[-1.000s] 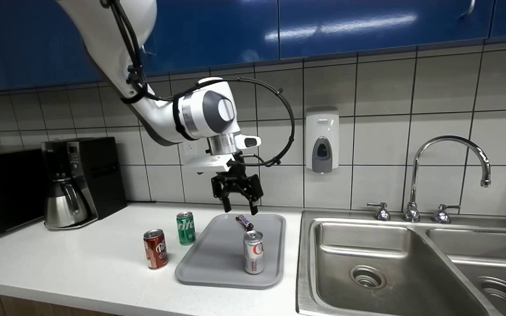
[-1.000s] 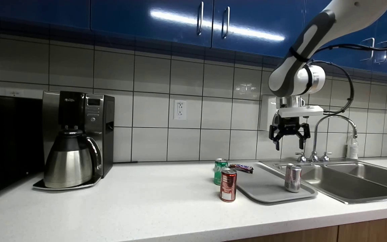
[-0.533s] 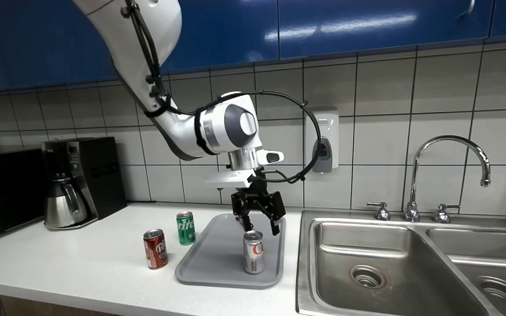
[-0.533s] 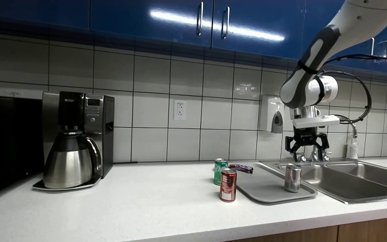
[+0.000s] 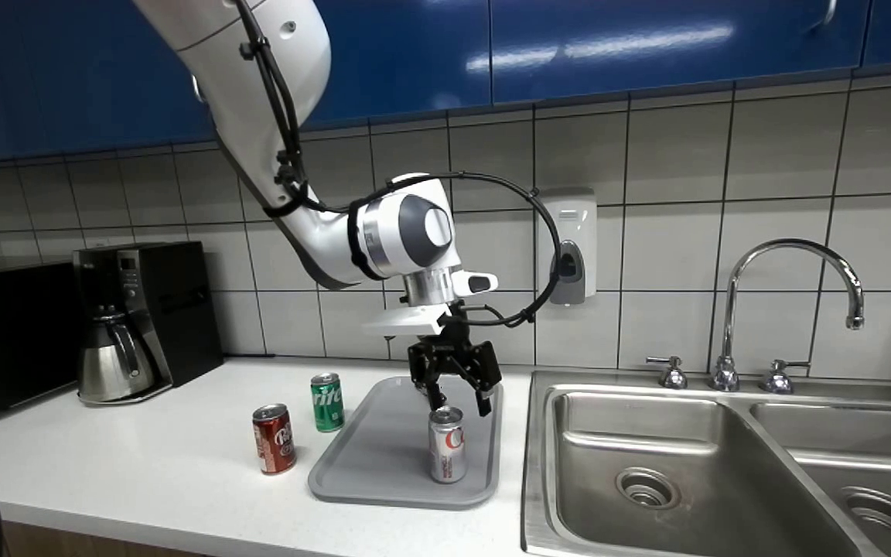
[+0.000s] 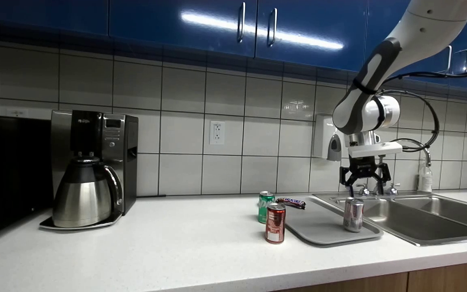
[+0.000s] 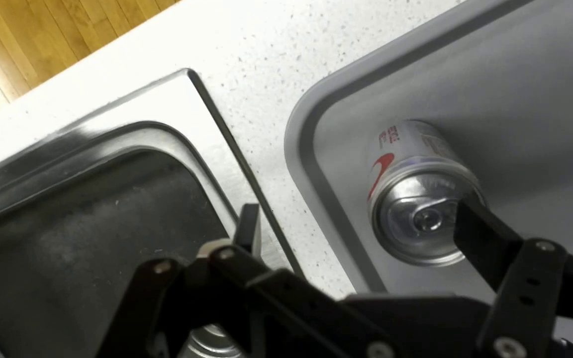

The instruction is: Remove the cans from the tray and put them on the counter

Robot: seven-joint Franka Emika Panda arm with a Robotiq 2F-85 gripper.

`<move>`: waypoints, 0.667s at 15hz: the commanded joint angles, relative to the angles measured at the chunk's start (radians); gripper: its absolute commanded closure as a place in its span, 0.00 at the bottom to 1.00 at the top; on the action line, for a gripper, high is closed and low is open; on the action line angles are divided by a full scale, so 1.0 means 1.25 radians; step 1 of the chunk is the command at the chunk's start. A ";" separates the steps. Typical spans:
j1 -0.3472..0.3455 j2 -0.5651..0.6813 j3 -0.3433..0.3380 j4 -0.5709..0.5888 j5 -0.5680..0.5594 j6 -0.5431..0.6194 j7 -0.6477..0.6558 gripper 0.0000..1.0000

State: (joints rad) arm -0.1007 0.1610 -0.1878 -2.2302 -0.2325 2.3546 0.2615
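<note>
A silver can stands upright on the grey tray (image 5: 372, 468), near its front, in both exterior views (image 5: 447, 452) (image 6: 353, 217) and in the wrist view (image 7: 408, 144). A green can (image 5: 328, 406) and a red can (image 5: 274, 441) stand upright on the counter (image 5: 175, 464) beside the tray; they also show in an exterior view (image 6: 263, 207) (image 6: 275, 225). My gripper (image 5: 460, 404) is open and empty, just above and behind the silver can. In the wrist view its fingers (image 7: 358, 219) are wide apart; one finger overlaps the can's top, the other is over the sink's rim.
A candy bar (image 6: 291, 202) lies at the tray's back end, mostly hidden behind the gripper in an exterior view. A steel sink (image 5: 616, 433) with a faucet (image 5: 732, 309) adjoins the tray's side. A coffee maker (image 6: 95, 162) stands at the far left. A soap dispenser (image 5: 567, 232) is on the wall.
My open gripper has come down over the tray and across toward the sink side, then shifted slightly toward the silver can. The cans and tray have not moved.
</note>
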 commanded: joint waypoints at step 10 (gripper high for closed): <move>0.022 0.033 0.029 0.047 0.013 -0.005 0.002 0.00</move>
State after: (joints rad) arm -0.0744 0.1763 -0.1626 -2.2051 -0.2308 2.3546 0.2615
